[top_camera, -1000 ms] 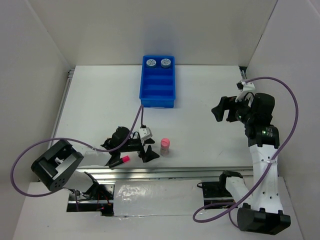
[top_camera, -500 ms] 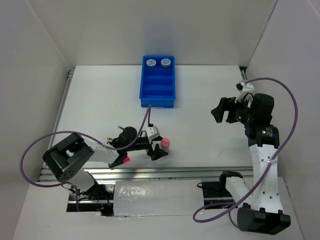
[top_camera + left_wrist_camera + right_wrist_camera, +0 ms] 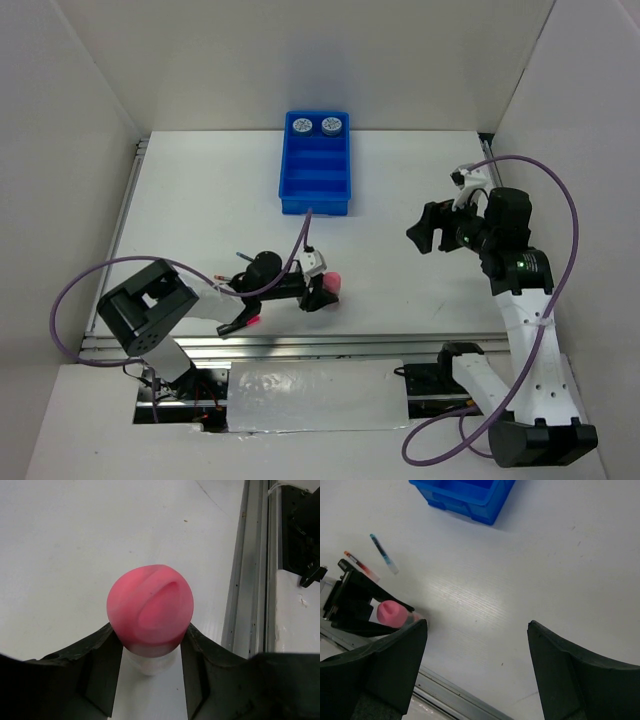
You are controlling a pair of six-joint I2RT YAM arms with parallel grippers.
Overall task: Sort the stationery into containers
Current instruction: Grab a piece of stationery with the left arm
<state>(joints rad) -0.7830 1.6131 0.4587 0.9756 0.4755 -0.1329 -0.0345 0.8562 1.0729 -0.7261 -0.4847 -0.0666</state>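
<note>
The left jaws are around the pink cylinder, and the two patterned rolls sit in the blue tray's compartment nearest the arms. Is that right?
Not quite. The top external view shows the two patterned rolls in the compartment of the blue tray farthest from the arms. The left jaws are around the pink cylinder.

Bare table (image 3: pixel 400 180) runs from the pink cylinder (image 3: pixel 328 285) to the blue tray (image 3: pixel 316 185), a passable lane. The left arm (image 3: pixel 225 296) lies low along the near edge, thin pens (image 3: pixel 383 546) just beside it. Two rolls (image 3: pixel 316 125) fill the tray's far compartment; the other three stand open
</note>
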